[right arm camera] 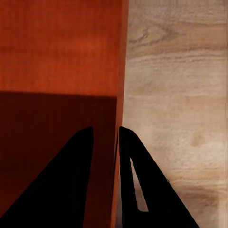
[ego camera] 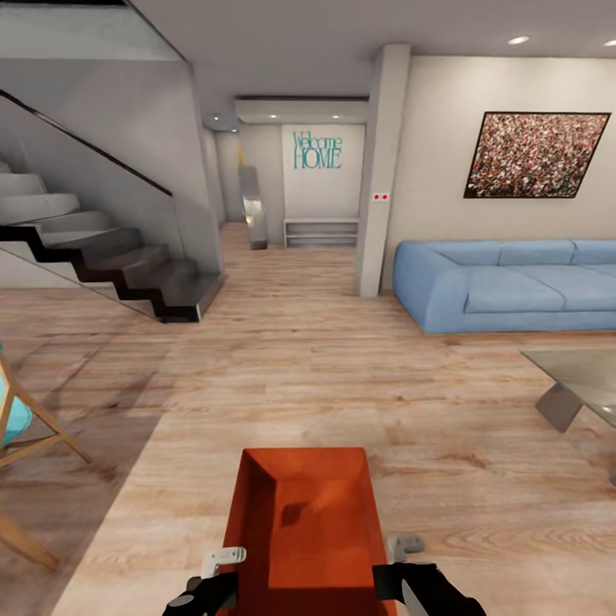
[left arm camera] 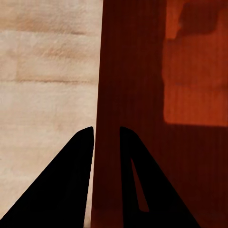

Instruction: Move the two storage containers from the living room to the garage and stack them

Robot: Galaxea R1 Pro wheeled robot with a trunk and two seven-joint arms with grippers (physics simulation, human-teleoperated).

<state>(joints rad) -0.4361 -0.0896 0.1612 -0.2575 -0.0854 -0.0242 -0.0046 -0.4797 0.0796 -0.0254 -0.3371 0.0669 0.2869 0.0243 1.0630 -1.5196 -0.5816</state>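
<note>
We are carrying one storage container (ego camera: pixel 304 522) out in front of us, low and centred in the head view, held by both arms above the light wood plank floor (ego camera: pixel 325 368) of the living room, with the blue sofa (ego camera: pixel 513 282) off to our right and the staircase (ego camera: pixel 103 257) to our left. The step in hand, as we judge it, is the drive toward the garage, and doing it well means keeping the bin level and the two arms at a fixed spacing — any drift apart or together would twist a wall out of a grip. We should turn the base gently, steer clear of the glass table (ego camera: pixel 582 385) near our right side and the wooden chair (ego camera: pixel 26 445) on our left, and head for the corridor by the pillar (ego camera: pixel 381 171). The left gripper (left arm camera: pixel 106 135) straddles the bin's left wall, one finger outside over the floor and the other inside the bin; the gap between them is narrow and the wall fills it, so we read it as pinching that wall. The right gripper (right arm camera: pixel 105 135) does the same on the right wall — fingers nearly closed, with the thin orange-red wall between them.
</note>
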